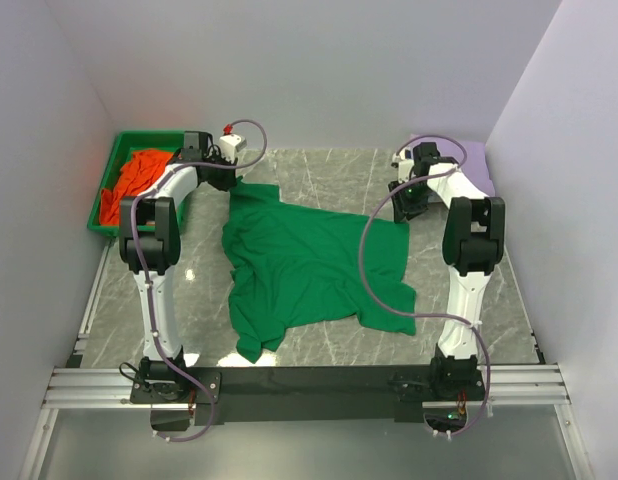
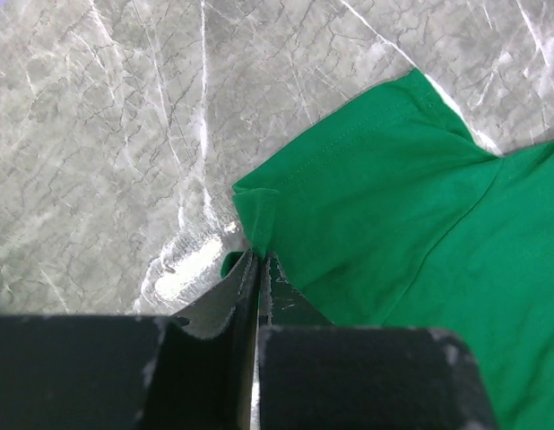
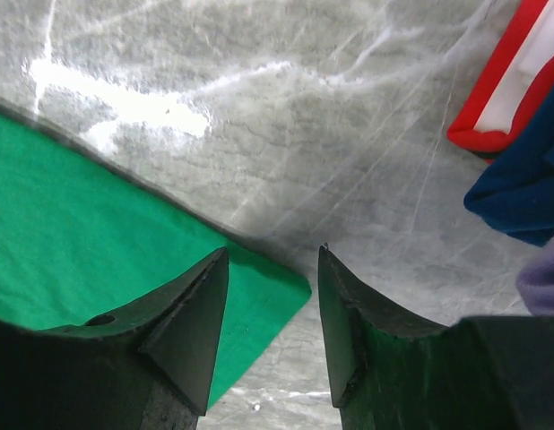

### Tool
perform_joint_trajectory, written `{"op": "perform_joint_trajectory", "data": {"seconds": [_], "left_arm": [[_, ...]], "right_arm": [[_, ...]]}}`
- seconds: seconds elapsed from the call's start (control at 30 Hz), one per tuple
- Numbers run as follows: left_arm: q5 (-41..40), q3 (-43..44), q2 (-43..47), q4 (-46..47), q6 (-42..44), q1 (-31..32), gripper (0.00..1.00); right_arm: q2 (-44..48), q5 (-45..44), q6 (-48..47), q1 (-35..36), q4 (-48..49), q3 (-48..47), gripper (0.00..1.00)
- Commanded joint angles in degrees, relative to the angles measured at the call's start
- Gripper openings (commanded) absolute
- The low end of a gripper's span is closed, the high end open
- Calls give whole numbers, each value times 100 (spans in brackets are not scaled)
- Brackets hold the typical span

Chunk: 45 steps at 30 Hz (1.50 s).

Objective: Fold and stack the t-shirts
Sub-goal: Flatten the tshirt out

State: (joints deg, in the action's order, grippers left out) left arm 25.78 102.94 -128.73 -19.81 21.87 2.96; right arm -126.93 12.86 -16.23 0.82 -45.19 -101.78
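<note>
A bright green t-shirt (image 1: 309, 265) lies spread and rumpled in the middle of the marble table. My left gripper (image 1: 236, 178) is at its far left corner, shut on the edge of a sleeve (image 2: 259, 219). My right gripper (image 1: 404, 205) is open just above the shirt's far right corner (image 3: 277, 287), which lies between the fingers. An orange t-shirt (image 1: 134, 180) lies crumpled in the green tray (image 1: 111, 225) at the far left. A lavender t-shirt (image 1: 474, 160) sits at the far right behind the right arm.
In the right wrist view, a red-and-white cloth (image 3: 515, 81), a dark blue cloth (image 3: 523, 193) and a lavender edge (image 3: 544, 282) lie right of the gripper. White walls close in on three sides.
</note>
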Motion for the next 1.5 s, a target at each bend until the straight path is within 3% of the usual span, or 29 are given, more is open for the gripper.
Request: {"op": "perform_joint_trajectory", "data": {"seconds": [0.0,0.43,0.53,0.57,0.67,0.93,1.27,1.47], "left_arm": [[191,60,94,109,-147,-32,6],[-73,736,-513,-84,-429,-32,5],[-100,710,-496,-84,-446,-32,5],[-73,684,-469,-58,-464,-32,5],[207,771,-443,-119,-639,-59,1],[1051,1588,-4,-67,-1298,-383,1],[1509,1888,1401,512,-1782,-788,0],[1877,1704,2533,952,-2599,-1095,0]], "right_arm": [[-68,207,-214,-56,-192,52,50],[-68,401,-478,-363,-403,325,50],[-103,524,-548,-372,-473,299,39],[-95,568,-574,-372,-525,290,23],[80,892,-662,-372,-622,185,0],[977,666,-654,-381,-562,-773,0],[1724,322,-592,-381,-718,-2406,0],[2820,392,-513,-381,-544,-2295,0]]}}
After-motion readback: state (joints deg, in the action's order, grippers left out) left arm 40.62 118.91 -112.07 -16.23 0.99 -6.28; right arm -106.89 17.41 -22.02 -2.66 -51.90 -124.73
